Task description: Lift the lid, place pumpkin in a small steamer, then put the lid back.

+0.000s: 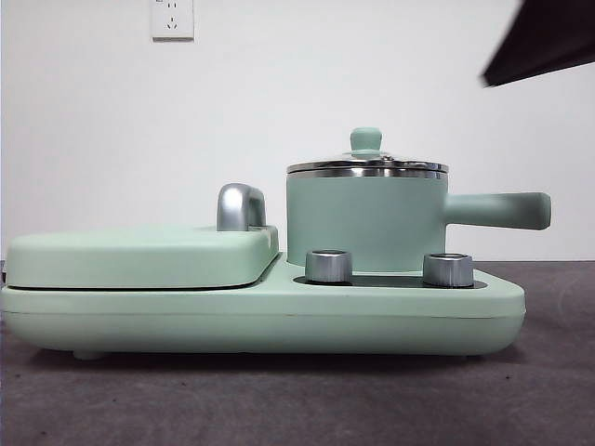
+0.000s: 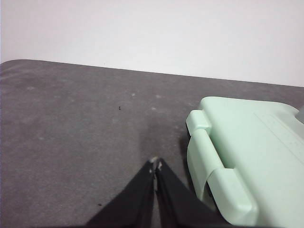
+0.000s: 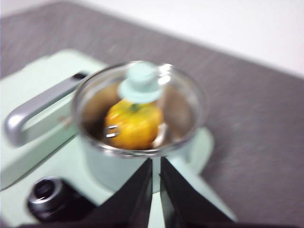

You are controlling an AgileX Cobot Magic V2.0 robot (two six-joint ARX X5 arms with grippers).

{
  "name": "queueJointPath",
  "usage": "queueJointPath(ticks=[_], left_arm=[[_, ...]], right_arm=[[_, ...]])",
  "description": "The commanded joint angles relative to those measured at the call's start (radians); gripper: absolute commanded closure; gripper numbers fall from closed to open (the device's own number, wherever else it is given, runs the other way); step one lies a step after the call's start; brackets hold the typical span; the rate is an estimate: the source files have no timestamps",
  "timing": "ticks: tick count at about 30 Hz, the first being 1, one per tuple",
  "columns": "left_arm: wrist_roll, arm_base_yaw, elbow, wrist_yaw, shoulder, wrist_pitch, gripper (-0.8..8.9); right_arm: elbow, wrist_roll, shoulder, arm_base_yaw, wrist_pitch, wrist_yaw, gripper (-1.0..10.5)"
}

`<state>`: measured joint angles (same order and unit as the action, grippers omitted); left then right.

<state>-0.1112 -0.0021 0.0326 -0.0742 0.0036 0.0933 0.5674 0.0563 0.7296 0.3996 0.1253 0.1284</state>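
Pumpkin (image 3: 133, 124) sat inside the small steamer (image 1: 364, 221), with the lid (image 1: 367, 163) resting square on its rim, so the task looked done. Right gripper (image 3: 156, 164) hung above the pot's handle side, jaws pressed together, empty. Left gripper (image 2: 155, 165) waited likewise closed beside the griddle cover (image 2: 247, 152). No readable writing showed.

looks like a bare lab or test room: plain white wall (image 1: 279, 93) with a single power socket (image 1: 173, 19), grey felt-covered table (image 1: 279, 400), mint-green cooking unit (image 1: 260, 311) staged alone on it.
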Motion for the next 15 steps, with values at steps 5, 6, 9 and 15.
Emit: queueJointPath(ticks=[5,6,9,15], left_arm=[[0.016,0.002,-0.02,0.003,0.0,-0.011,8.07],[0.016,0.002,-0.02,0.003,0.0,-0.011,8.07],[0.016,0.002,-0.02,0.003,0.0,-0.011,8.07],[0.016,0.002,-0.02,0.003,0.0,-0.011,8.07]], right_arm=[[-0.268,-0.001,-0.321,-0.178,-0.079,0.002,9.2],[-0.291,-0.001,-0.359,-0.202,-0.079,0.002,9.2],[-0.356,0.0,-0.477,-0.275,-0.072,0.002,9.2],[-0.437,0.008,-0.621,-0.388,-0.066,0.0,9.2]])
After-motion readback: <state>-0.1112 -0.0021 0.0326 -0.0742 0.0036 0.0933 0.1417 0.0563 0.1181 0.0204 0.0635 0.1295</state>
